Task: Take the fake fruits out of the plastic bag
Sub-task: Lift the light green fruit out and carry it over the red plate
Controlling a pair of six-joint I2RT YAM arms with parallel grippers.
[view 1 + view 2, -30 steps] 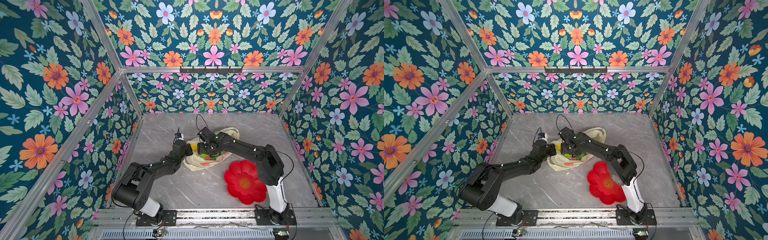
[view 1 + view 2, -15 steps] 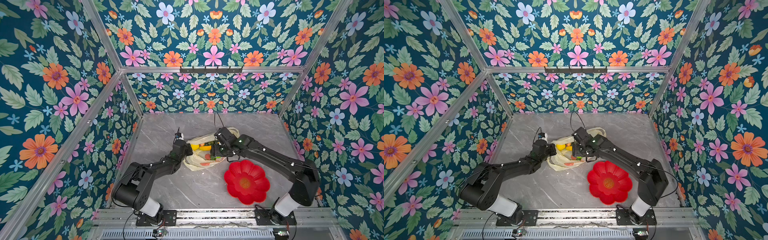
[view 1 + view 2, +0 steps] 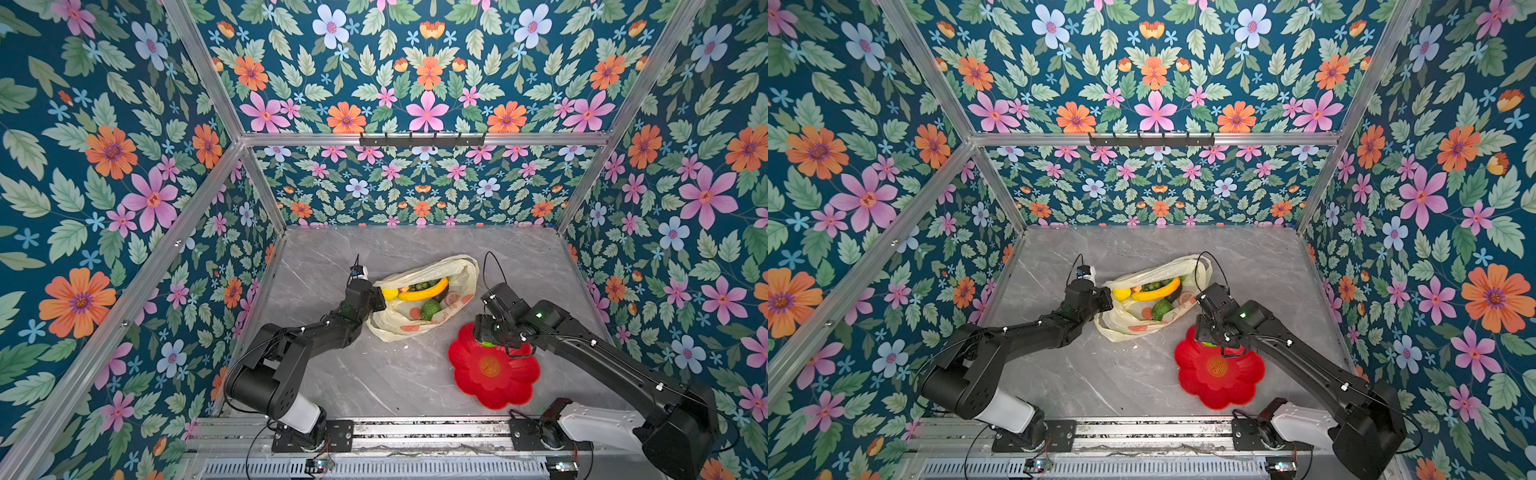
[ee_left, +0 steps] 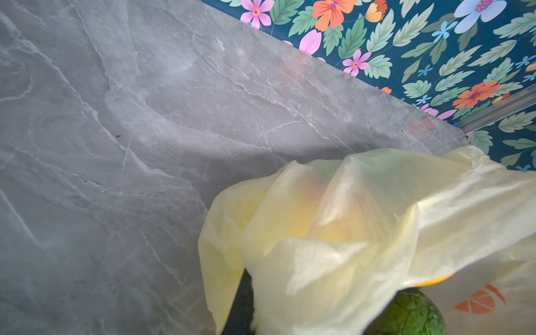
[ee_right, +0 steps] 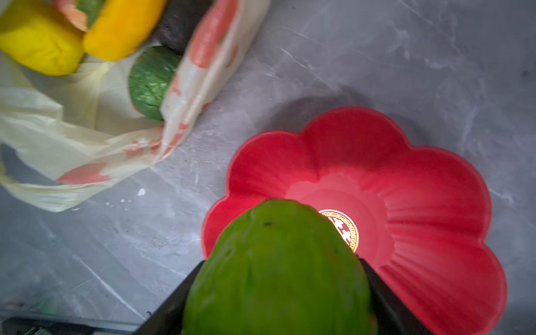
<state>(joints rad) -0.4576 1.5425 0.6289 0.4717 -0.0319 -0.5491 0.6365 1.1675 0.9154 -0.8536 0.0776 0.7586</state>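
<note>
The pale-yellow plastic bag lies open mid-table. In it show a yellow banana, a lemon and a dark green avocado. My left gripper is shut on the bag's left rim. In the left wrist view one dark finger shows under the bag film. My right gripper is shut on a lime-green bumpy fruit. It holds that fruit just above the far edge of the red dish. In a top view the fruit peeks out under the gripper.
The red flower-shaped dish sits right of the bag, toward the front, with a gold emblem at its centre. Floral walls close in three sides of the grey marble tabletop. A rail with the arm bases runs along the front edge.
My right gripper has swung from the bag's mouth rightward and toward the front, carrying the lime-green fruit over the red dish. The left arm keeps its hold on the bag.
</note>
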